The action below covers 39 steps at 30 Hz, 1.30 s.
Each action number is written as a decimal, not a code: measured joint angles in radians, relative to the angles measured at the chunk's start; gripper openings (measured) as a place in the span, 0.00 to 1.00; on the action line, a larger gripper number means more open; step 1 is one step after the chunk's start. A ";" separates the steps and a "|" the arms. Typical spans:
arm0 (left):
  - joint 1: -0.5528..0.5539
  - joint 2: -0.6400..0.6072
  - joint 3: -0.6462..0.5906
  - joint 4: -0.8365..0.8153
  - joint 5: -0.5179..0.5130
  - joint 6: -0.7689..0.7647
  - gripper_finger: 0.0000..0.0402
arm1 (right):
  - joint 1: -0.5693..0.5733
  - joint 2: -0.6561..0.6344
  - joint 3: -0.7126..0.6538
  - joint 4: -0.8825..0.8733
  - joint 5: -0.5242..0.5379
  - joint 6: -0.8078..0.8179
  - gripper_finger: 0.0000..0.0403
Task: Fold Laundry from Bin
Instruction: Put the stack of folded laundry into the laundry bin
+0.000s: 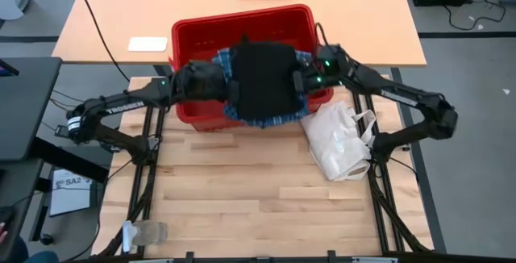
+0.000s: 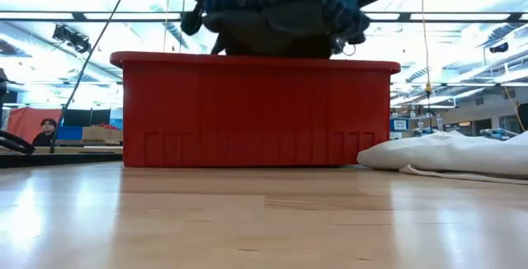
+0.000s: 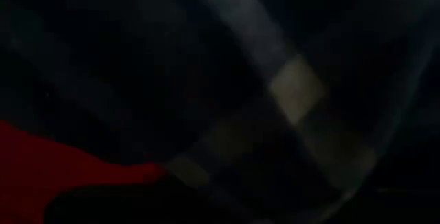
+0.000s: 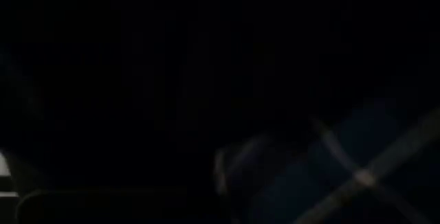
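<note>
One red bin (image 1: 189, 33), one bundle of laundry (image 1: 262, 81) showing two garments, black and plaid, one white bag (image 1: 339, 138) at four o'clock, and two dark arms.

Left tool (image 1: 228, 81) and right tool (image 1: 297, 80): tips buried in the laundry (image 1: 264, 81), fingers partly seen in the high view.
Bin (image 1: 242, 29): inside largely covered by the bundle from above; walled off in the low view.
Plaid shirt (image 3: 289, 93): pressed against both wrist cameras, blurred and dark.
Bundle top: cut by the low view's upper edge.
Clear item (image 1: 145, 233) at the surface's near corner: too small to identify.
</note>
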 joint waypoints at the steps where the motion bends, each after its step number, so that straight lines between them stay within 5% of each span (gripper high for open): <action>1: 0.032 0.000 0.000 -0.001 0.020 0.009 0.08 | -0.023 0.029 0.025 0.000 -0.019 -0.008 0.21; 10: 0.367 0.053 -0.004 -0.023 0.169 0.143 0.08 | -0.188 0.375 0.336 -0.029 -0.108 -0.104 0.21; 20: 0.544 0.282 -0.006 -0.018 0.302 0.260 0.09 | -0.275 0.675 0.524 -0.164 -0.066 -0.239 0.21; 26: 0.588 0.375 -0.006 -0.036 0.317 0.306 0.14 | -0.317 0.709 0.526 -0.205 0.002 -0.286 0.36; 33: 0.642 0.359 -0.006 -0.154 0.320 0.418 0.42 | -0.370 0.647 0.528 -0.327 0.127 -0.284 0.66; 39: 0.693 0.334 -0.006 -0.202 0.414 0.470 0.58 | -0.382 0.591 0.528 -0.336 0.113 -0.294 0.72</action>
